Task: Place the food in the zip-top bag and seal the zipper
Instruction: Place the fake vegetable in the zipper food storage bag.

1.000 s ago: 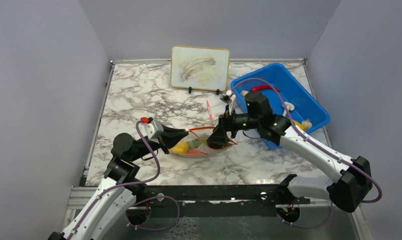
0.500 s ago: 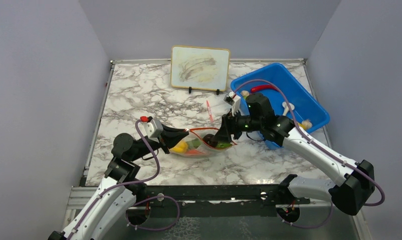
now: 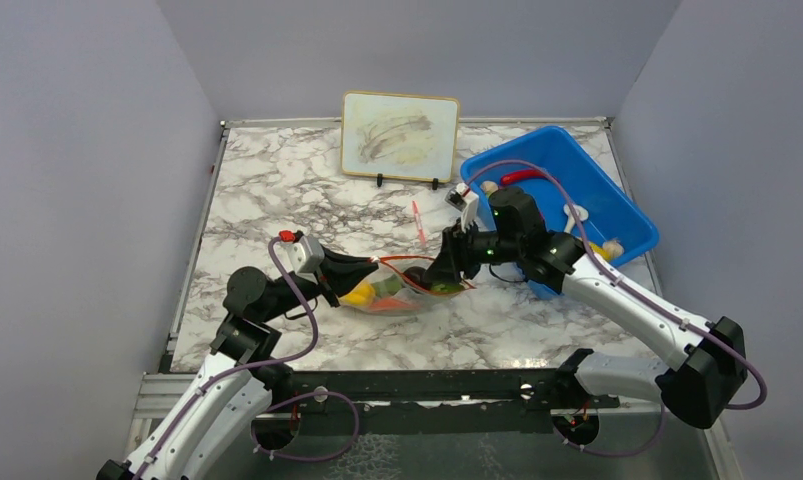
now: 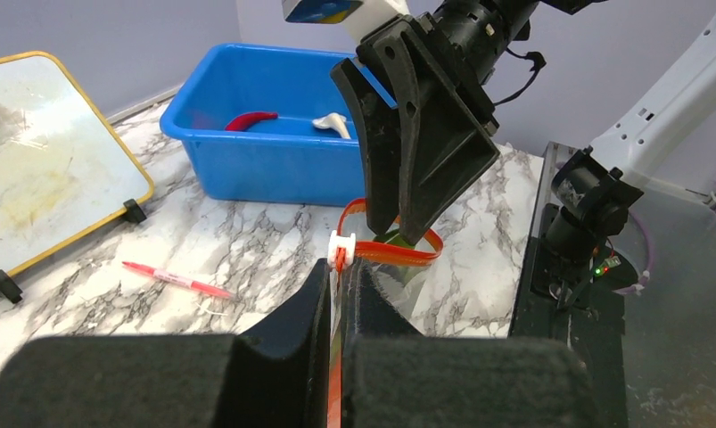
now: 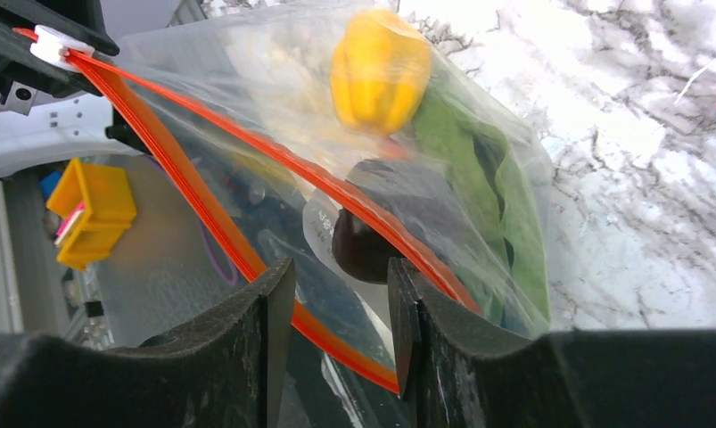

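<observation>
The clear zip-top bag (image 3: 392, 290) lies on the marble table between both arms. My left gripper (image 4: 339, 272) is shut on its red-orange zipper (image 5: 247, 147), just behind the white slider (image 4: 341, 242). Inside the bag are a yellow pepper (image 5: 379, 69), a green leafy pod (image 5: 506, 196) and a dark round piece (image 5: 365, 250). My right gripper (image 5: 336, 276) is at the bag's mouth, open, its fingertips between the two zipper strips. The dark piece lies just beyond its fingertips, not held.
A blue bin (image 3: 617, 215) at the right rear holds a red chili (image 4: 250, 119), a white mushroom (image 4: 332, 124) and a yellowish piece (image 3: 605, 248). A red-and-white pen (image 3: 417, 222) lies behind the bag. A small whiteboard (image 3: 399, 135) stands at the back.
My right gripper has drawn back a little from inside the bag's mouth and its jaws have narrowed. The left gripper has kept its hold on the zipper edge.
</observation>
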`<control>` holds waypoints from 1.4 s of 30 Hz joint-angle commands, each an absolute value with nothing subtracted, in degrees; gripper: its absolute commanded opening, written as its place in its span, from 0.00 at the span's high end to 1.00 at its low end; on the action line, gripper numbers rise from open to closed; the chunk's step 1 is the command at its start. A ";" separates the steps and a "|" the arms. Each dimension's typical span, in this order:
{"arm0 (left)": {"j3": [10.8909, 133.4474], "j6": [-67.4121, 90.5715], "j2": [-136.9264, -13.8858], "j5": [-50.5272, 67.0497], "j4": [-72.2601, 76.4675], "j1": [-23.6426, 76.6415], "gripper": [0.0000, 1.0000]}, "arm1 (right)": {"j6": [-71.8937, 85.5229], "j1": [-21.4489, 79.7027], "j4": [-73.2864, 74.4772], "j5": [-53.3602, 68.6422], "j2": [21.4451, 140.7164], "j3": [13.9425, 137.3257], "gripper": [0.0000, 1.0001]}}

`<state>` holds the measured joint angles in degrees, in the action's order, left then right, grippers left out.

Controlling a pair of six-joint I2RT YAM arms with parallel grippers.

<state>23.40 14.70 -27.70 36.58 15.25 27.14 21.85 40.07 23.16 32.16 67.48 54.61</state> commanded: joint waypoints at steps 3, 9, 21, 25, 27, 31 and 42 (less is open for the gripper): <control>22.41 17.49 -27.60 36.49 20.37 27.44 1.00 | 26.70 42.17 19.42 29.41 70.22 52.30 0.59; 22.32 17.40 -28.11 36.82 20.65 27.42 1.00 | 29.37 46.00 17.91 24.55 72.93 52.85 0.54; 21.97 17.40 -27.51 37.25 20.68 27.45 1.00 | 33.26 49.39 6.16 27.86 76.80 53.52 0.55; 21.95 17.18 -27.51 37.26 20.67 27.43 1.00 | 31.63 49.39 9.04 25.62 75.12 53.96 0.54; 21.97 16.99 -27.56 37.22 20.65 27.42 1.00 | 29.44 49.39 12.25 24.18 74.16 55.42 0.53; 22.04 16.46 -27.53 37.26 20.46 27.45 1.00 | 24.57 49.39 19.46 20.55 72.02 59.52 0.50; 23.14 13.01 -27.48 35.73 15.82 27.42 1.00 | 12.99 47.52 35.32 -0.41 70.75 73.30 0.49</control>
<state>22.06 15.40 -28.10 36.56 17.41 27.14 18.65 48.97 28.05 10.57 70.67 68.53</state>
